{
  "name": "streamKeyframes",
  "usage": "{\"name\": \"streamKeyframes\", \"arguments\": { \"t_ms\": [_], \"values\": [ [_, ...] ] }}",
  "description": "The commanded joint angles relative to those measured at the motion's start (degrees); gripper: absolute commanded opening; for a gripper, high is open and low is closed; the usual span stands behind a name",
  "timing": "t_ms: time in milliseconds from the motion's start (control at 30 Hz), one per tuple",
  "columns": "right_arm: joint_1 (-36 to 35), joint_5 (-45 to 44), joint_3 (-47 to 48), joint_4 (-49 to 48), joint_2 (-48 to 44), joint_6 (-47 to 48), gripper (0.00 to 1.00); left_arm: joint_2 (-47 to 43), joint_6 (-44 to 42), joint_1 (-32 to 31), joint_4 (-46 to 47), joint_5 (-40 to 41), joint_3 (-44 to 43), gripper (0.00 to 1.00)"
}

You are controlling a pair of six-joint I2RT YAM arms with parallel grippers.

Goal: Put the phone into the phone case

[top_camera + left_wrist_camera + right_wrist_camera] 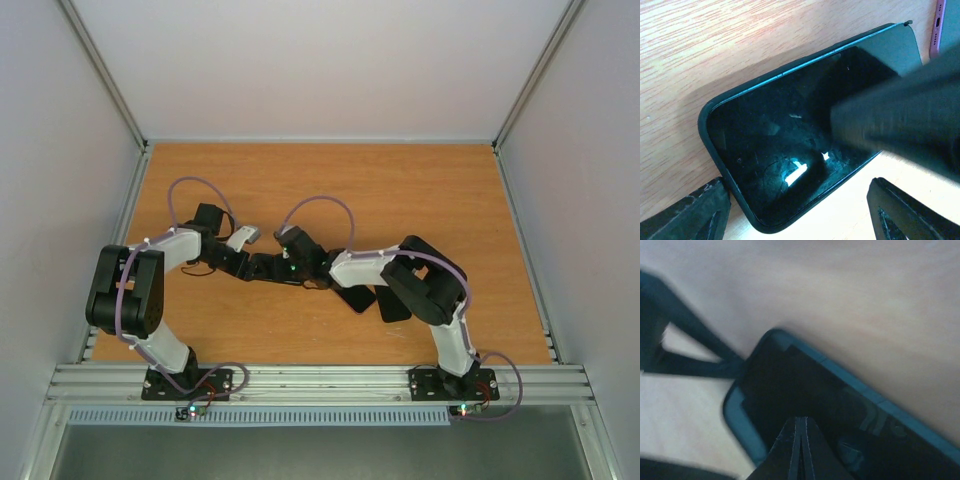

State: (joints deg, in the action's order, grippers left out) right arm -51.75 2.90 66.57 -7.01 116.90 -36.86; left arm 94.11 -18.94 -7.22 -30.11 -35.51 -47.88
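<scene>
Wood-grain tabletop [400, 200], pale walls [300, 70] on three sides, and we find both arms folded in toward the middle, wrists nearly nose to nose.

From the left wrist we get the best look. The black glossy phone [775, 145] lies flat on the wood, screen up, and a dark teal phone case [706, 116] rims it along every edge we can see. The phone's short end sits off at a slant to the left gripper's left. That gripper's jaws are spread wide, one finger [690, 215] at each side of the near corner. The finger on its left looks to be touching the case corner, while the other stands clear of the phone with bare wood between.

From the right wrist we see the right gripper [800, 426] with its two fingers pressed together into a single point. That point is over the middle of the screen, and it grips nothing. Beyond the case's rounded corner, ahead and to its left, the dark blurred fingers of the other gripper show.

Past the phone's far corner, off to the left gripper's right, a pale purple strip [938, 25] with a small slot peeks in. We cannot tell what it is.
</scene>
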Motion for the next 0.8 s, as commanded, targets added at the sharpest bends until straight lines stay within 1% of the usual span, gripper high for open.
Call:
{"name": "streamKeyframes", "arguments": {
  "t_ms": [0, 67, 200, 300, 333, 467, 633, 767],
  "values": [
    [-2.5, 3.2, -4.3, 11.4, 2.7, -0.2, 0.01, -0.5, -1.2, -0.7, 0.6, -3.3, 0.2, 0.75],
    [-2.5, 2.2, -4.2, 11.8, 0.3, 0.6, 0.01, -0.6, -1.2, -0.7, 0.6, -3.3, 0.2, 0.75],
    [-2.5, -1.5, -4.1, 13.3, -7.6, 2.0, 0.01, -0.8, -1.3, -0.7, 0.5, -3.3, 0.3, 0.75],
    [-2.5, -2.9, -4.4, 15.4, -11.9, 2.7, 0.05, -1.3, -1.3, -0.7, 0.6, -3.3, 0.6, 0.75],
    [-2.5, -4.7, -4.6, 16.7, -12.9, 2.8, 0.06, -1.3, -1.2, -0.7, 0.6, -3.3, 0.6, 0.75],
    [-2.5, -7.3, -6.5, 19.0, -14.6, 2.2, 0.10, -1.1, -1.2, -0.7, 0.6, -3.4, 0.4, 0.75],
    [-2.3, -7.3, -8.6, 18.0, -13.8, 1.5, 0.10, -0.9, -1.4, -0.7, 0.5, -3.4, 0.3, 0.75],
    [-1.6, -7.8, -8.7, 17.6, -13.8, 1.3, 0.14, -1.1, -1.3, -0.7, 0.4, -3.4, 0.4, 0.75]
  ]
}}
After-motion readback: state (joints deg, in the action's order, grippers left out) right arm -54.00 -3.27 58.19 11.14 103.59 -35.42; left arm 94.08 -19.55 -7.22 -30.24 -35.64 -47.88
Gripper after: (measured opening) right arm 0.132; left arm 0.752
